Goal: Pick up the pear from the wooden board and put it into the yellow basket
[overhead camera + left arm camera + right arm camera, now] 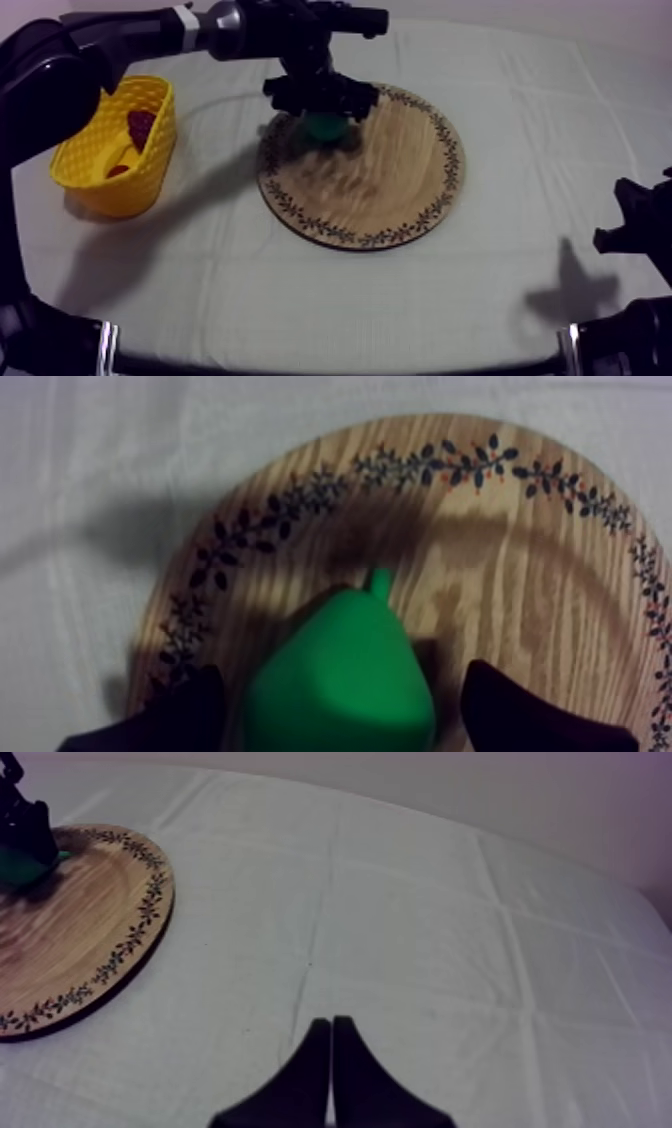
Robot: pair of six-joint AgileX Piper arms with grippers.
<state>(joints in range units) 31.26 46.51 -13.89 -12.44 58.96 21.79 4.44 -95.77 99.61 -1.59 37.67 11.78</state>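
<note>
A green pear (324,126) stands on the round wooden board (395,175) near its far left rim. My left gripper (320,100) hangs right over it. In the left wrist view the pear (340,676) sits between my two black fingers (185,711), which are open, one at each side, with a narrow gap showing beside the pear. The yellow basket (150,170) stands at the table's left. My right gripper (331,1037) is shut into a narrow wedge over bare cloth, low at the right side (635,225).
Inside the basket lies a small red fruit (140,125) with something yellow beside it. From the right wrist view the board (90,922) lies off to the side with the left gripper (18,812) over the pear (25,867).
</note>
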